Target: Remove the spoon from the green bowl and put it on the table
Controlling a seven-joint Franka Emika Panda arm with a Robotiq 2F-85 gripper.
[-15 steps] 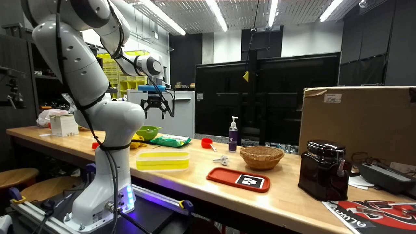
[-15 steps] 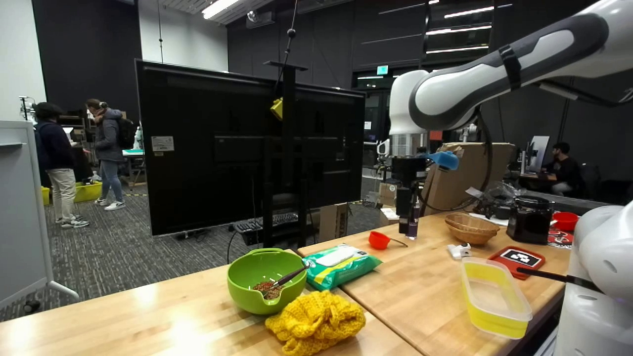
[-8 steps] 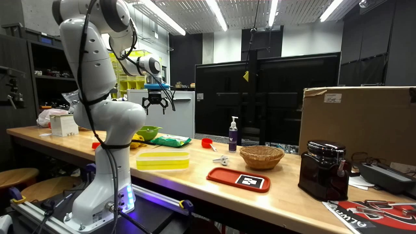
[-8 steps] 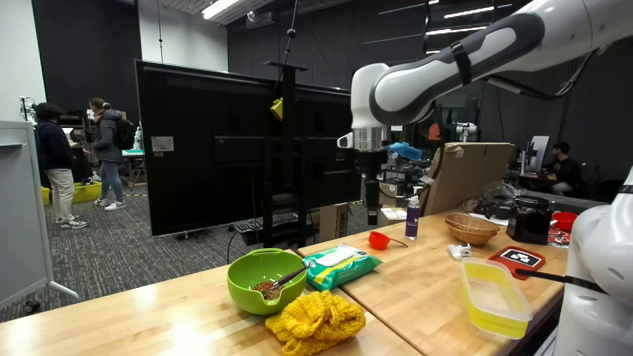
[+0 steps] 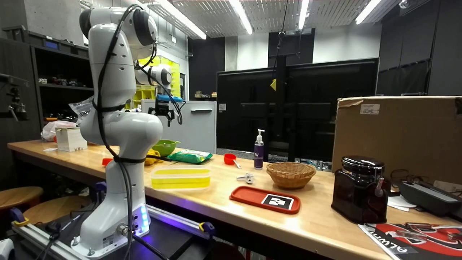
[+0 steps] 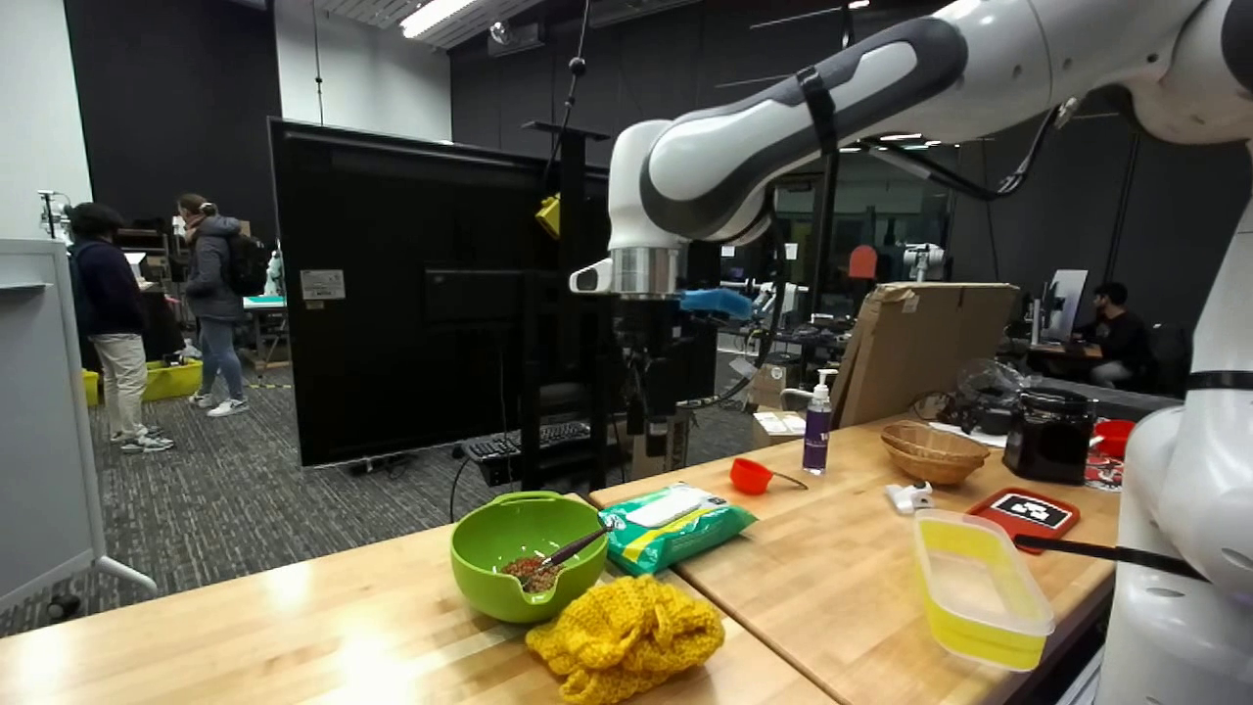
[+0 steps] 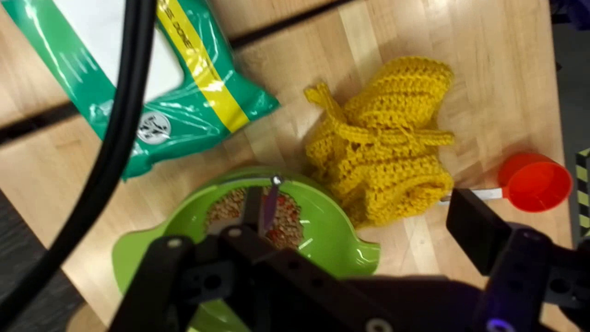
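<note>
Well below the widely parted black gripper (image 7: 362, 216), off its middle, the purple-handled spoon (image 6: 576, 548) is propped in the round bright-green bowl (image 6: 489, 589), handle slanted rimward; exact height is poorly shown.

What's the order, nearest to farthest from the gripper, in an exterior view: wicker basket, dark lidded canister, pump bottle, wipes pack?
From the gripper, in an exterior view:
1. Wipes pack: below it, beside the green bowl.
2. Pump bottle: to the right in the picture.
3. Wicker basket: farther right.
4. Dark lidded canister: right, beyond the other three.
</note>
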